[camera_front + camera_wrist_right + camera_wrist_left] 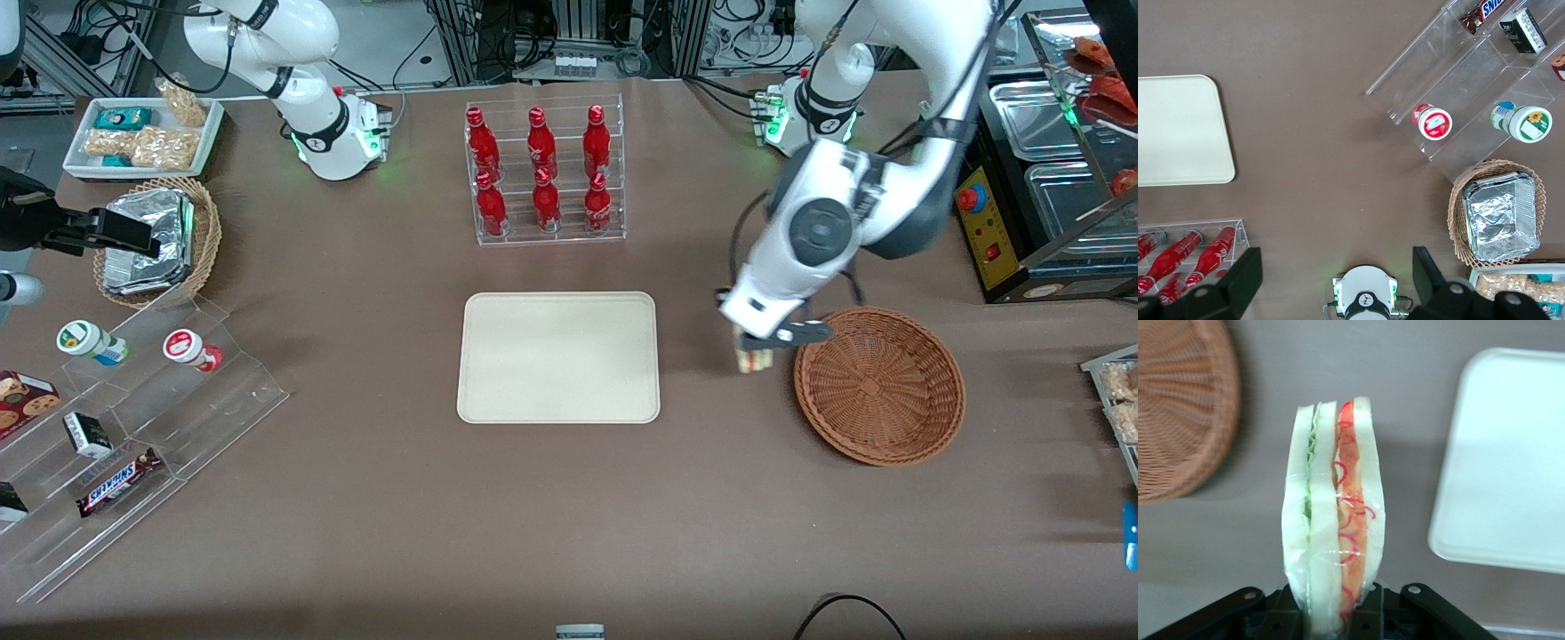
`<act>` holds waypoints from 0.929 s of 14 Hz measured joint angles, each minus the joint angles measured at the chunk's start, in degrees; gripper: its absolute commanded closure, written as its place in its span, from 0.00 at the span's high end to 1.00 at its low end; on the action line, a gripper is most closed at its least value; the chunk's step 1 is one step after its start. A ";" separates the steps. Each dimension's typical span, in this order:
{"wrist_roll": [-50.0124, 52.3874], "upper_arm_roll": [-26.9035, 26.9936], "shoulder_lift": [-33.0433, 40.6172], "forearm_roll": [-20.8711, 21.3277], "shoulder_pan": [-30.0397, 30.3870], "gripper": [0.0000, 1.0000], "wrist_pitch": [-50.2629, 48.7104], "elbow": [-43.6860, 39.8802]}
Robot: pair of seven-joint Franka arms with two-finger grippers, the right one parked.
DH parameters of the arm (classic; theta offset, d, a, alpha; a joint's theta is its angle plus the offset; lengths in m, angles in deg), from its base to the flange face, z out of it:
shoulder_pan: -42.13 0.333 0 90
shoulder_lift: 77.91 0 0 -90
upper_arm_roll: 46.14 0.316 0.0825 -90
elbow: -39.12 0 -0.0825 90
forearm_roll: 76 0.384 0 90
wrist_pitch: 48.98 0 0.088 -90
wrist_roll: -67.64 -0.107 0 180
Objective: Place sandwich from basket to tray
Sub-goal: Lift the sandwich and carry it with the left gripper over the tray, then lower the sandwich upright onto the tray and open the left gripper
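Between the basket (878,386) and the tray (558,356), above bare tabletop, the gripper (756,348) was clamped on the sandwich (1333,535). Sandwich hung clear of the basket rim, cut edge with red and green filling showing, not over the tray.

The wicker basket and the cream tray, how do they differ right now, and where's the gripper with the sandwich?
The basket is round, reddish-brown and woven, with sloping sides; the tray is rectangular, cream, smooth and nearly flat with a low rim. The basket lies toward the working arm's end of the table, the tray at its middle. Both hold nothing. The gripper, between them above the table, is shut on the sandwich, whose cut edge shows green and red filling.
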 measured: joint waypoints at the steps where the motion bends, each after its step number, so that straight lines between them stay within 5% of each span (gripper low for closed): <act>1: 0.01 -0.06 -1.70 -1.20 -2.14 0.15 0.11 -1.56; 7: 5.55 -0.24 -17.78 -3.05 -14.66 0.22 4.43 -15.22; 13: 12.20 -0.21 -26.29 -2.98 -21.00 0.27 14.48 -19.89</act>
